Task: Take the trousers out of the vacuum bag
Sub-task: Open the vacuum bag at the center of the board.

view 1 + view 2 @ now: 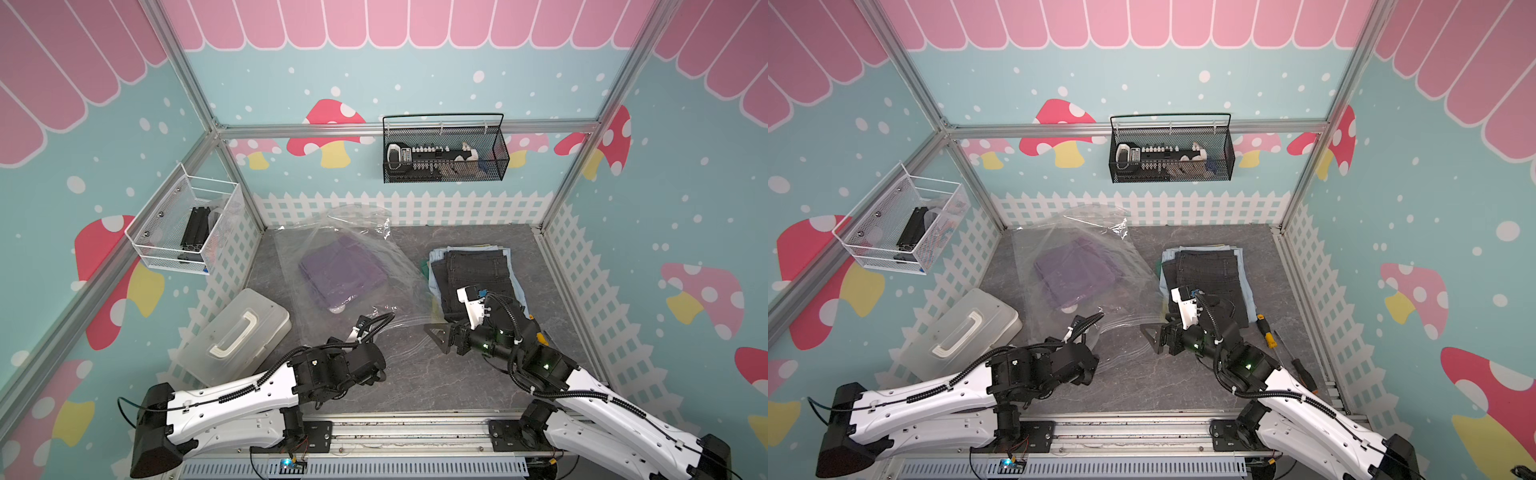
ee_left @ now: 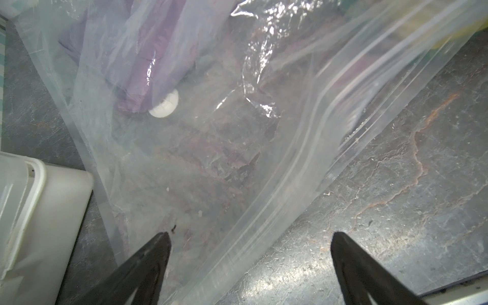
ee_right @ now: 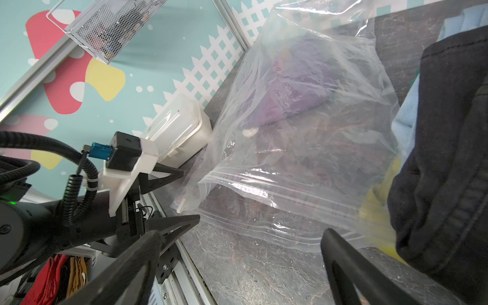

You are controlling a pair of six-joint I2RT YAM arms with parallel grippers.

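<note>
Both grippers idle at the bag mouth; purple pair inside

Left gripper (image 2: 250, 235): jaws wide, nothing between them, hovering over the zip-seal edge (image 2: 290, 171) of the vacuum bag (image 1: 374, 299). Right gripper (image 3: 241, 233): jaws wide, empty, facing the same edge from its 3 o'clock side. Judgement: the two flank the mouth so one can pin the plastic while its partner reaches in.

Purple trousers (image 1: 343, 270) lie folded inside the bag, at 11 o'clock of the desk (image 1: 415, 382), well back from the mouth. Stack of trousers (image 1: 478, 270) sits outside at 2 o'clock, dark pair on top, with light blue, yellow and green edges showing beneath. The bag's film laps over its left edge.

Around: translucent box (image 1: 235, 332) at 8 o'clock, just beside the bag; screwdrivers (image 1: 1266, 330) at 4 o'clock. Likely obstacles: slack, crinkled film draped over the purple pair, and the round white valve (image 2: 165, 105) beside it. Whether the zip is parted cannot be told.
</note>
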